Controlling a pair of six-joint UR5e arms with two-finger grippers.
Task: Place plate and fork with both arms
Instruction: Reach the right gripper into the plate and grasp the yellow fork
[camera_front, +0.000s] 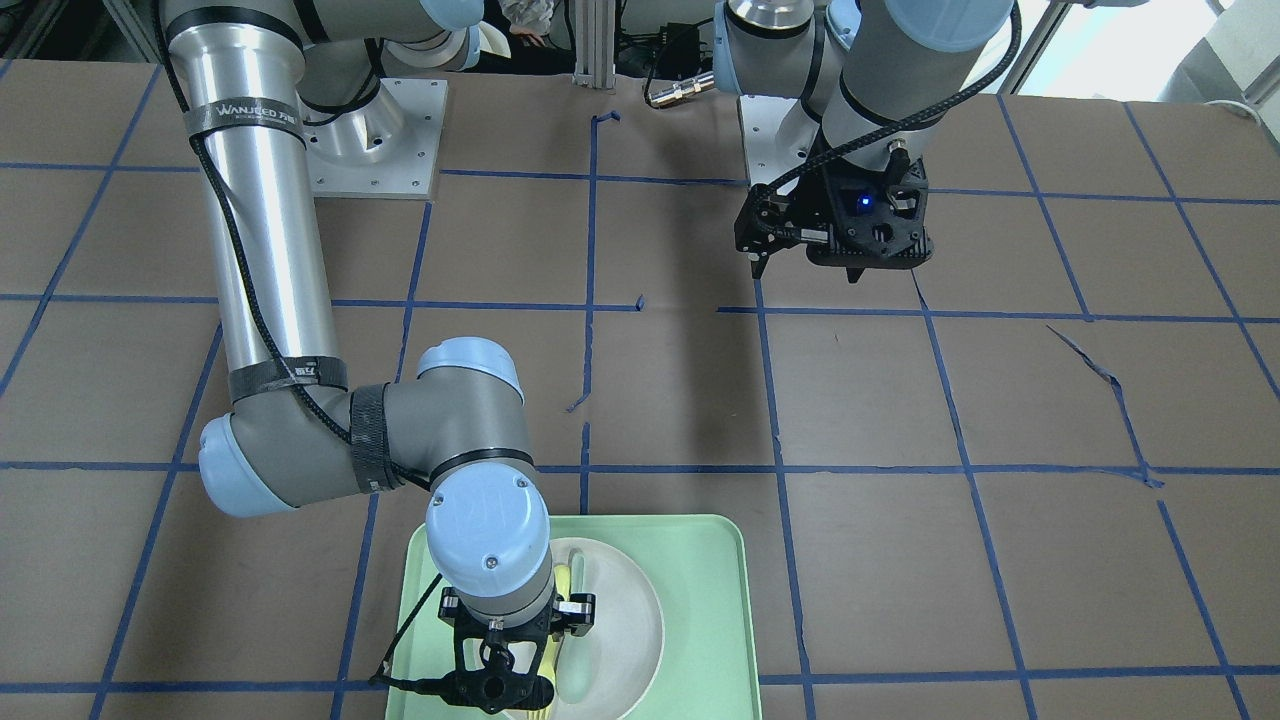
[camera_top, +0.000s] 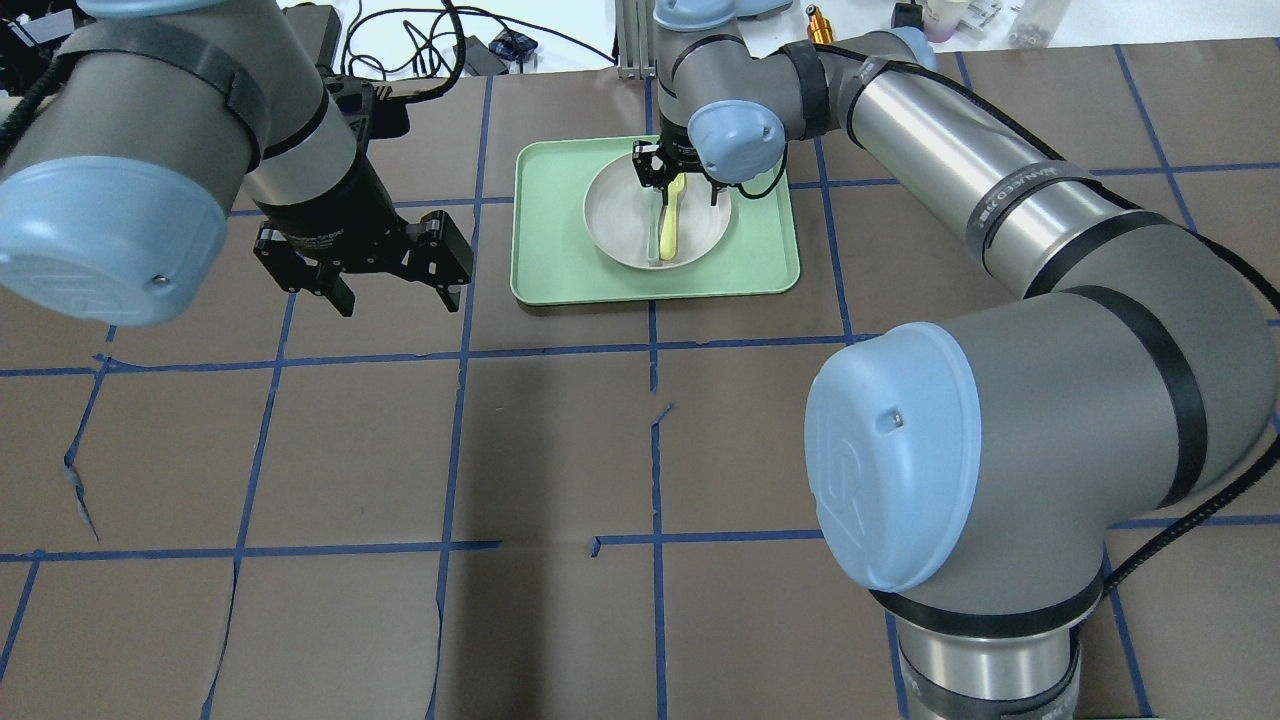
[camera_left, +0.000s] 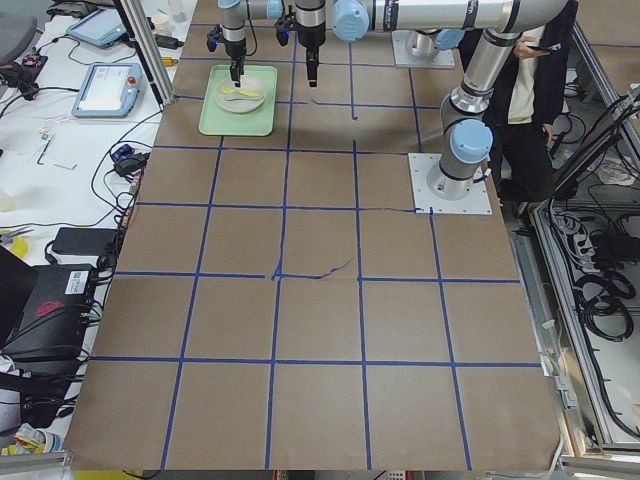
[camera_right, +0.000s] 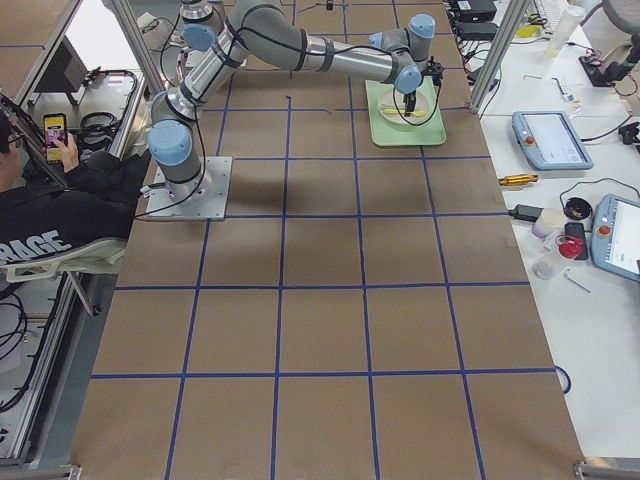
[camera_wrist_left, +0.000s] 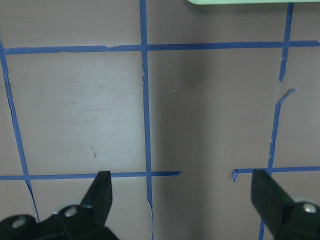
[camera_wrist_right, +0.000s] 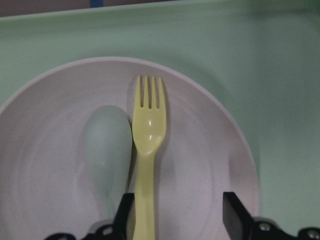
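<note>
Right black gripper (camera_wrist_right: 180, 214), fingers spread, straddles slim yellow plastic fork (camera_wrist_right: 148, 130) on round off-white plate (camera_wrist_right: 200, 150); left black gripper (camera_wrist_left: 185, 197) spread above brown table (camera_wrist_left: 75, 100).

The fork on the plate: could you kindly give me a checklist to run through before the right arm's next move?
1. Right gripper open: ok.
2. Fork straddled by its fingers: ok, off-centre.
3. Spoon clear of the grasp: not ok, it lies against the fork by one finger.
4. Plate inside tray: ok.
5. Left gripper open, off the tray: ok.
6. Finger height over plate: cannot tell.
</note>
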